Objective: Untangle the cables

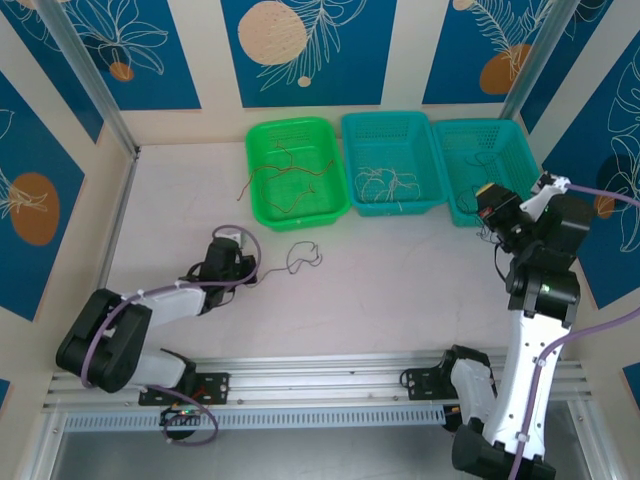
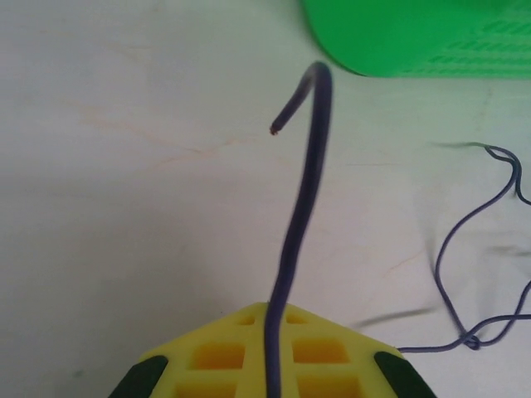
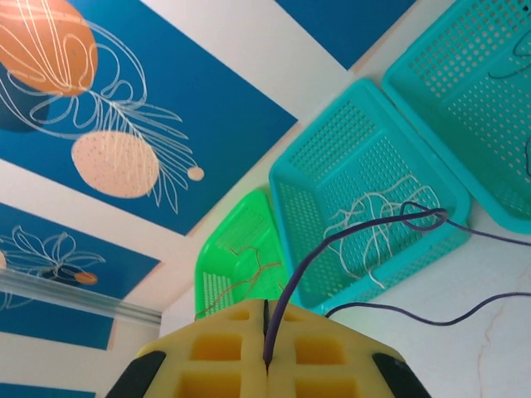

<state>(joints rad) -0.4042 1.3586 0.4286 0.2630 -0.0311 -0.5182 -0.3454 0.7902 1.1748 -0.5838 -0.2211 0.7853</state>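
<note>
Pale worktop [image 1: 400,290], blue leaf-print walls [image 1: 150,60], kinda messy

Left end effector [image 2: 270,311] sits low on the worktop, pads pressed together on a purple wire [image 2: 303,207], with a loose purple tangle [image 1: 303,257] lying just beside it. Right end effector [image 3: 265,308] is up by the right teal basket [image 1: 480,124], clamped on another purple wire [image 3: 332,249]. Further back, red-orange wires [image 1: 290,180] lie in the green basket [image 1: 290,124] and whitish wires [image 1: 390,182] in the middle teal basket [image 1: 385,116].
</note>
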